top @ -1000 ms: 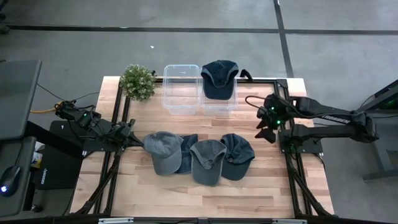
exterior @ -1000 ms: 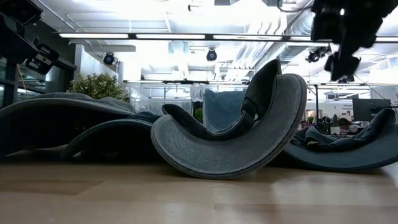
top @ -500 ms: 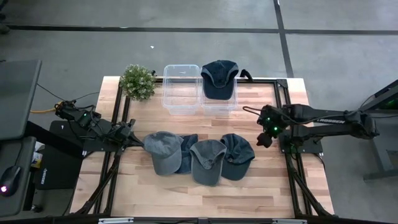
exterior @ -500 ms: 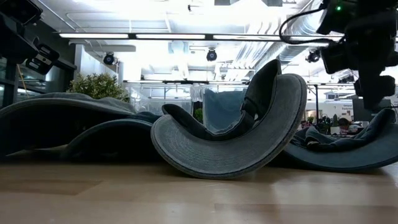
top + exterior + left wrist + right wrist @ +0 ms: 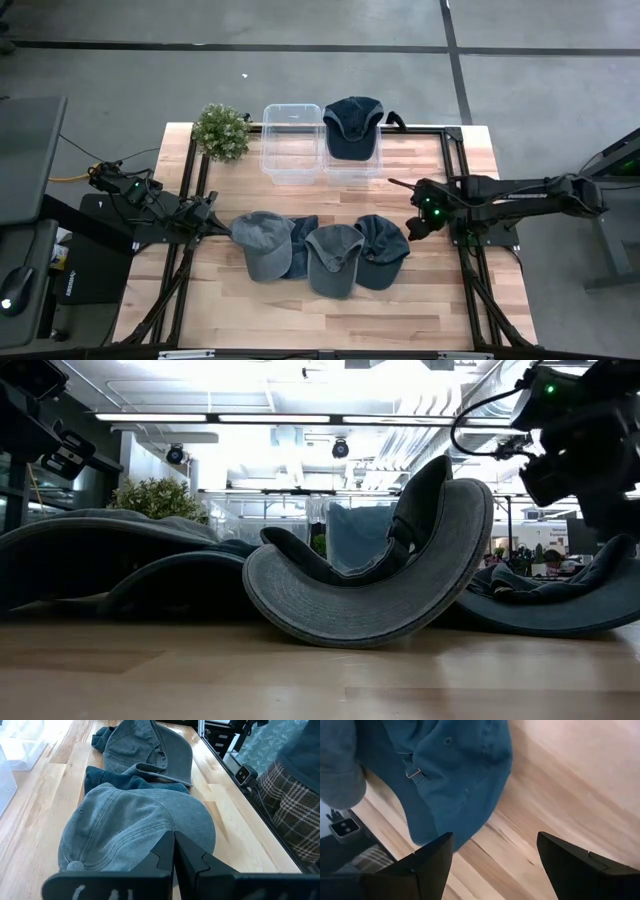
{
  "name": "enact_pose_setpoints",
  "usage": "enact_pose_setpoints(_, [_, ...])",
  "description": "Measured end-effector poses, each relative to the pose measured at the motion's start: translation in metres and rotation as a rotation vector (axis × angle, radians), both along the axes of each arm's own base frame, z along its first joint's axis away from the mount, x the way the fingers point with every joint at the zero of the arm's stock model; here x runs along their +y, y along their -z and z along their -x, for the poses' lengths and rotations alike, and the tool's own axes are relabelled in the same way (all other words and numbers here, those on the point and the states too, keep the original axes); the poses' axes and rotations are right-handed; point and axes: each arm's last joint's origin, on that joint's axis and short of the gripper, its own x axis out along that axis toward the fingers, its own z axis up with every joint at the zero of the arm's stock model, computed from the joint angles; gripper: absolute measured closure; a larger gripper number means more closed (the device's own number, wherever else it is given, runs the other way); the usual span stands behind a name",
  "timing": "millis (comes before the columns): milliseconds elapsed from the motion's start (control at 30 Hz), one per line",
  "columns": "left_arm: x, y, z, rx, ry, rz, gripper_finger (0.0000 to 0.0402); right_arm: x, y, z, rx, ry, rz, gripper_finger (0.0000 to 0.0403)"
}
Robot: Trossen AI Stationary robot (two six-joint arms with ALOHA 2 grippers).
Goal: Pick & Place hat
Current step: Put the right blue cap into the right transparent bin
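Observation:
Several caps lie in a row on the table. From the left they are a grey cap [image 5: 263, 243], a dark blue one [image 5: 302, 243] half under its neighbours, a second grey cap [image 5: 335, 260] and a teal cap [image 5: 383, 250]. A navy cap [image 5: 353, 127] rests on top of the right clear bin [image 5: 352, 165]. My right gripper [image 5: 414, 228] is open and hovers above the teal cap's right edge [image 5: 465, 780], its fingers wide apart over cap and table [image 5: 495, 870]. My left gripper [image 5: 224, 228] waits, shut [image 5: 175, 862], beside the left grey cap [image 5: 130, 827].
An empty clear bin [image 5: 293, 145] stands left of the bin that bears the navy cap. A potted plant [image 5: 222, 131] sits at the far left corner. Black frame rails [image 5: 466, 255] run along both table sides. Bare wood [image 5: 300, 315] lies along the near edge.
My right gripper has moved from beside the right rail toward the table's near edge and down, ending over the teal cap's right edge. It stays open. The caps have not moved.

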Motion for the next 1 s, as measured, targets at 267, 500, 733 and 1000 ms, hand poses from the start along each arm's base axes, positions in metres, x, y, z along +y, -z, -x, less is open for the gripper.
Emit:
enact_pose_setpoints(267, [0.000,0.000,0.000,0.000,0.000,0.000,0.0401,0.000,0.016,-0.011,0.089,0.072,0.027,0.0121])
enact_pose_setpoints(500, [0.000,0.000,0.000,0.001,0.000,0.000,0.0401,-0.003,0.027,-0.027,0.083,0.096,0.032,0.0121])
enact_pose_setpoints(733, [0.000,0.000,0.000,0.000,0.000,0.000,0.0401,-0.005,0.040,-0.043,0.067,0.099,0.035,0.0121])
enact_pose_setpoints(1000, [0.000,0.000,0.000,0.001,0.000,0.000,0.0401,-0.006,0.048,-0.054,0.048,0.092,0.030,0.0121])
